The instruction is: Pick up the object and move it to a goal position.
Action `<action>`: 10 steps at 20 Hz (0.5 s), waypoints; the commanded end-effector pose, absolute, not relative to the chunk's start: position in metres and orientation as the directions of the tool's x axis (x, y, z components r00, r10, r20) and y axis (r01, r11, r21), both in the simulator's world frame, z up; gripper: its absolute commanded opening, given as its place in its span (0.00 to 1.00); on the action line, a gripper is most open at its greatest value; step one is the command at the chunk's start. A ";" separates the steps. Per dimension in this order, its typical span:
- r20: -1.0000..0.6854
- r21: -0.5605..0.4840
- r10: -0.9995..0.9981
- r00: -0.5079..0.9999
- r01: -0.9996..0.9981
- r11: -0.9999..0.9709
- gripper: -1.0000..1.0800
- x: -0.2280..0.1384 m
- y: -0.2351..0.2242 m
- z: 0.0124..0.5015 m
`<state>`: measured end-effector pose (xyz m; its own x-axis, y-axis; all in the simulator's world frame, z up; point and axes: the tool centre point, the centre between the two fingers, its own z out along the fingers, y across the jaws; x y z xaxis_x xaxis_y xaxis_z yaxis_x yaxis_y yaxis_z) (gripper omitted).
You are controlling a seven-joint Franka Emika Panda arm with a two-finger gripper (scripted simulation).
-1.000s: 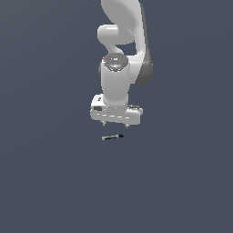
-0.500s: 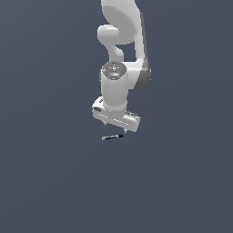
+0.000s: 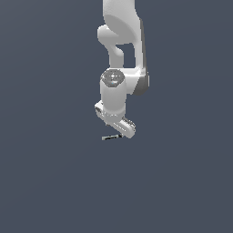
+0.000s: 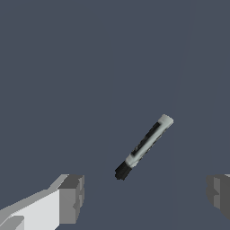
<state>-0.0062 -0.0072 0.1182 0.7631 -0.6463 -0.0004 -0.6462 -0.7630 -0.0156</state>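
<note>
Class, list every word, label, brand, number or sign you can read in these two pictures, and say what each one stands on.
None: no readable text in either view.
The pen-like stick carries no lettering.
The gripper and the arm are plain white and grey, with no markings.

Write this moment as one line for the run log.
phase: approach | gripper: open, nothing held | pen-like stick: lying flat, between the fingers' line, untouched | grasp: not yet done

A flat, uniform dark slate-blue surface (image 3: pixel 50 182) fills the whole exterior view, with no seam or edge between floor and backdrop. The wrist view shows the same plain tone. Lighting is soft and even.
</note>
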 end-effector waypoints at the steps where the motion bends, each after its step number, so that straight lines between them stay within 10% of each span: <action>1: -0.003 -0.015 -0.702 0.712 -0.702 -0.712 0.96 -0.008 -0.008 0.112; 10: -0.008 -0.009 -0.865 0.502 -0.865 -0.502 0.96 -0.013 -0.012 0.089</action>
<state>-0.0125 -0.0115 0.0926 0.5417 -0.8406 -0.0078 -0.8406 -0.5416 -0.0100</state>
